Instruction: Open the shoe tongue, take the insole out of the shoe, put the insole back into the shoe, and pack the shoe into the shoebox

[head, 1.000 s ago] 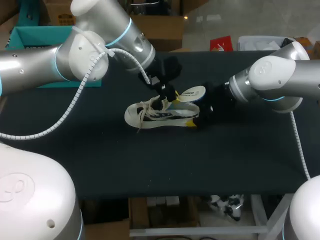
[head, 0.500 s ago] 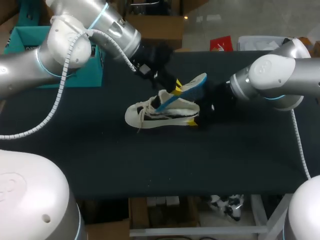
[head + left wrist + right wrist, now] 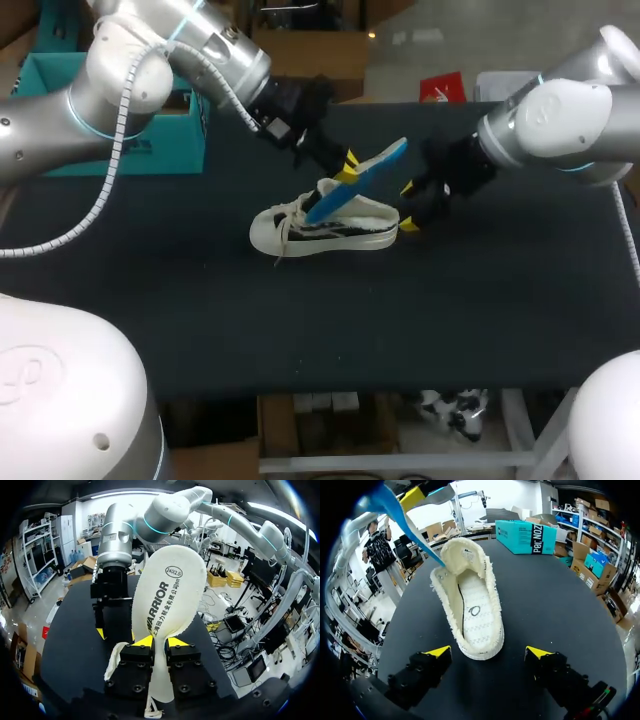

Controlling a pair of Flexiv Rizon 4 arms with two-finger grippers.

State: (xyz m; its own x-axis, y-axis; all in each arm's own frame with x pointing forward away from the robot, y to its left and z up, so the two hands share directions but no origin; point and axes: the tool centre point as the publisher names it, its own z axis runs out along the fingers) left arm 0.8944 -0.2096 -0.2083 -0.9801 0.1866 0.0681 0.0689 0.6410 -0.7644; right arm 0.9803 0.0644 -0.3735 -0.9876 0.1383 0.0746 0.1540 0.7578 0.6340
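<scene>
Moved: R claw (image 3: 409,207) off heel, fingers now apart, just behind shoe (image 3: 320,228) mid-counter (image 3: 300,320). L claw (image 3: 347,170) clamped on insole (image 3: 378,166), raised, toe end inside shoe. Risk: w/ shoe unheld, your pull may drag or tip it.

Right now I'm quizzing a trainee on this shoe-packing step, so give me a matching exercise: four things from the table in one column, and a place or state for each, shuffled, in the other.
Things:
1 insole
2 shoe
3 right gripper
4 shoebox

States:
A open, by the shoe's heel
B at the table's far left
C pinched in the left gripper, slanting up from the shoe's opening
D resting on its sole mid-table

Pairs: 1-C, 2-D, 3-A, 4-B
</scene>
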